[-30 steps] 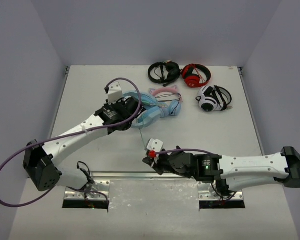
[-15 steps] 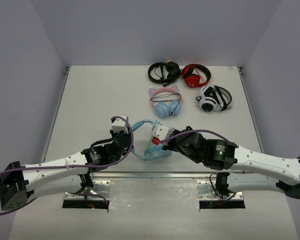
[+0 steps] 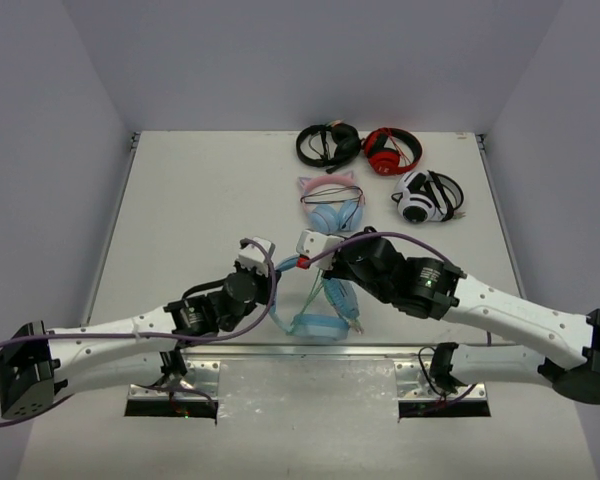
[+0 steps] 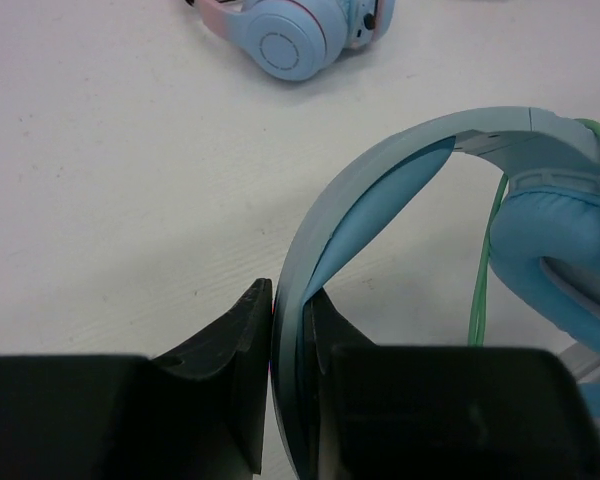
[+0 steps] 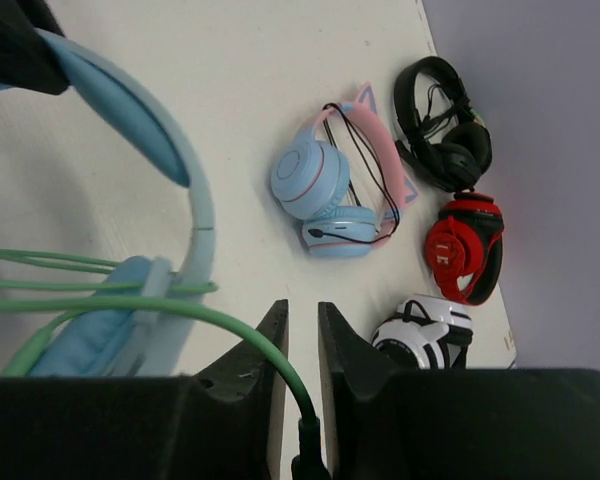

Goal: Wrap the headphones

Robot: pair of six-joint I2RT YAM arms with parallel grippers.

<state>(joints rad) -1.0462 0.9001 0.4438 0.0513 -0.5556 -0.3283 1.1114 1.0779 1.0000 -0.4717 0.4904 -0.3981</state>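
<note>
The light blue headphones [image 3: 318, 318] sit near the front edge of the worktop [image 3: 190, 190], between my two arms, well apart from the cat-ear headphones [image 3: 330, 205] further back. My left gripper [image 4: 288, 300] is clenched on the headband [image 4: 430, 125], which stands edge-on between the pads. The right gripper [image 5: 302, 312] has its jaws a narrow slit apart, and the thin green cable [image 5: 130, 304] curves down into that slit. I cannot tell whether it is pinched there or only lying through. I judge the set light, with a stiff but springy plastic band whose smooth faces could let it pivot in a two-finger pinch, so a hold near the middle of the arch looks safest. The padded cups are soft and would squash rather than give a firm hold. The cable looks limp, slippery and easily strained where it enters the cup, so I would take it well along its length and guide it gently, never tug.
</note>
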